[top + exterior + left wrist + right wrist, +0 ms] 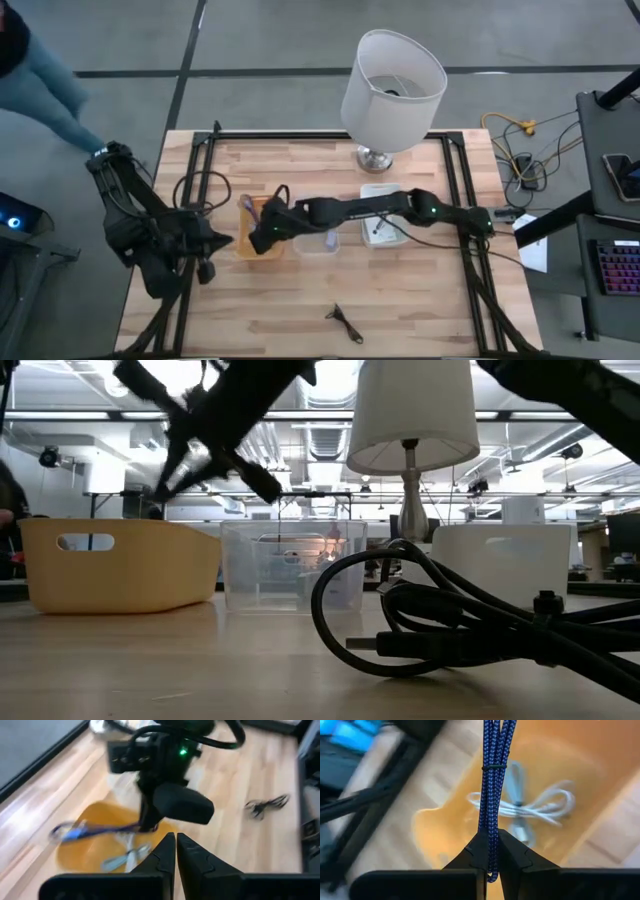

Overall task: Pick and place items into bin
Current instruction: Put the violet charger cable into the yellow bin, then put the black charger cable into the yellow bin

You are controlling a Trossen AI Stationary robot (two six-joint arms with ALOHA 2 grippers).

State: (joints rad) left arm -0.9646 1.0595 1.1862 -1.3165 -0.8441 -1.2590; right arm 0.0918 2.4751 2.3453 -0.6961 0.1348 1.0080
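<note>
Right pincer (490,851) is reaching across the bench from its right side and hanging over the yellow bin (258,243), which is sitting toward the left of the bench's middle. Its fingers are pressed tight on a blue-purple braided cord (492,785), folded double w/ a thin tie around it, dangling straight above the bin's inside. Already lying in the bin: a white cable (540,807), coiled loosely. Left pincer (176,851) is moving near the bench's left edge, just beside the bin, tips pressed together and holding nothing. Next to the yellow bin, a clear bin (290,570) and then a white bin (382,228) are standing in a row toward the right. Black cord (343,320) is lying near the front edge, approx. mid-bench. Lamp (392,85) is standing at the back edge.
</note>
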